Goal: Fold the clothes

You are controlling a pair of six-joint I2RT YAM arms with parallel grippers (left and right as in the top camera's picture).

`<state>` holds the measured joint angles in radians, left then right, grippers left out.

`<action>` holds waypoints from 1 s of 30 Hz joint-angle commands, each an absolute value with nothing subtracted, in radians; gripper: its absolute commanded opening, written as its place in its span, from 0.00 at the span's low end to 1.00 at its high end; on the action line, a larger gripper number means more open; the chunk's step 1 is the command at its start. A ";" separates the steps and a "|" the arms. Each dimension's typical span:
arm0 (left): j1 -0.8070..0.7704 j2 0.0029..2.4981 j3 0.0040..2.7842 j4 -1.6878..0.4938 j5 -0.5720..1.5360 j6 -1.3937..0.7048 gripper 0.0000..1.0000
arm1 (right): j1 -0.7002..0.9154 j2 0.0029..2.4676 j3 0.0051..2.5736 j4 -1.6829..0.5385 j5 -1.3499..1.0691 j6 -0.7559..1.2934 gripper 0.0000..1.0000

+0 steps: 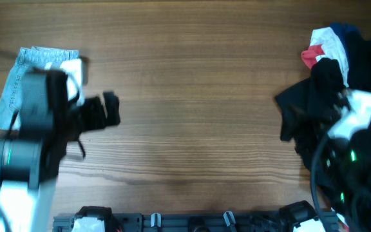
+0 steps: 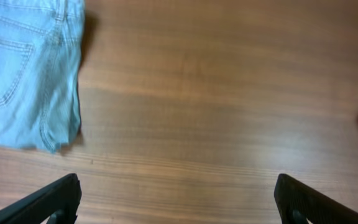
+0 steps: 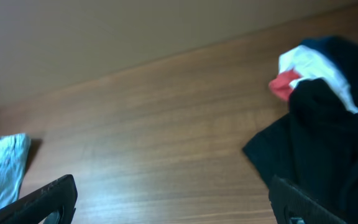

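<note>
The folded pale-blue jeans point(image 1: 18, 84) lie at the table's far left, partly under my left arm; they also show in the left wrist view point(image 2: 27, 68) and the right wrist view point(image 3: 2, 165). My left gripper point(image 1: 108, 109) is open and empty just right of the jeans, its fingers wide apart point(image 2: 176, 202). A heap of black, white, red and navy garments point(image 1: 340, 71) sits at the far right, also in the right wrist view point(image 3: 328, 112). My right gripper point(image 3: 173, 202) is open and empty beside the black garment; the overhead view shows its arm over the heap.
Bare wooden table point(image 1: 198, 109) lies between the jeans and the heap. The arm bases and a dark rail point(image 1: 192, 222) run along the front edge.
</note>
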<state>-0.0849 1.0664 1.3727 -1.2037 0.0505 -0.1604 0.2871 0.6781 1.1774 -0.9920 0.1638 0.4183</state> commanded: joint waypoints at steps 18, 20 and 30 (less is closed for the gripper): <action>-0.082 0.686 1.156 -1.082 0.047 -0.172 1.00 | 0.289 0.541 0.980 -1.053 0.210 0.479 1.00; -0.082 0.686 1.156 -1.082 0.048 -0.172 1.00 | 0.289 0.541 0.980 -1.053 0.210 0.479 1.00; -0.082 0.686 1.156 -1.082 0.047 -0.172 1.00 | 0.260 0.467 0.928 -1.022 0.183 0.354 1.00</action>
<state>-0.0849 0.6899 1.1675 -1.0866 0.0502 -0.1627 0.2771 0.5266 0.9714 -1.0744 0.1848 0.4477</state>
